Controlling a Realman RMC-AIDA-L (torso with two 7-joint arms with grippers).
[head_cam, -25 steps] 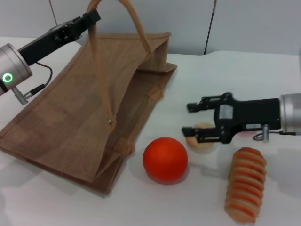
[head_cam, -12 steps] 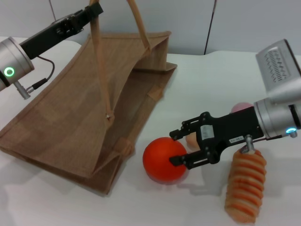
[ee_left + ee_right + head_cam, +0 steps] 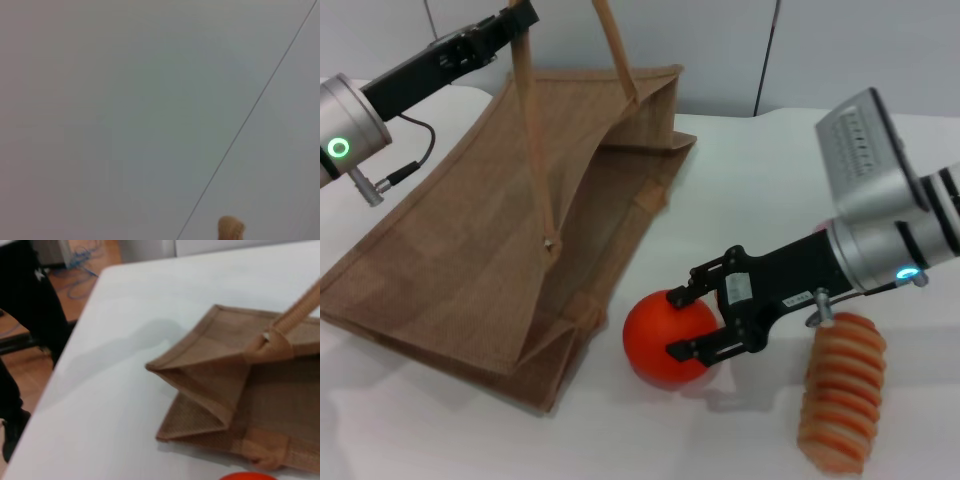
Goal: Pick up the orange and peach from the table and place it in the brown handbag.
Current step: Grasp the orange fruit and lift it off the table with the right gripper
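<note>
Between the two black fingers of the right gripper [image 3: 682,322] sits the orange [image 3: 665,338], one fingertip over its upper side and the other low against its near side. The jaws look spread about the fruit, at or near contact, but the orange rests on the white table [image 3: 760,180], so I judge the grasp as just forming and not yet a lift. In the right wrist view only a sliver of the orange [image 3: 248,476] shows.

Beyond the orange from this gripper lies the brown handbag [image 3: 510,230], on its side with its mouth turned toward the fruit. Its handle [image 3: 525,120] is drawn upward by the left gripper [image 3: 515,22], high above the bag's far edge; its fingers appear closed on that strap, which holds the opening apart. The left wrist view shows only a tan tip of the handle [image 3: 230,229] against a pale wall.

Just in front of the right gripper, near the wrist, lies a ridged orange-and-cream loaf [image 3: 840,390], which is not part of the job. The peach is not visible; it may be hidden behind the right arm.

By my reading nothing is in the bag. Still to do: lift the orange and drop it in, then the same for the peach.
</note>
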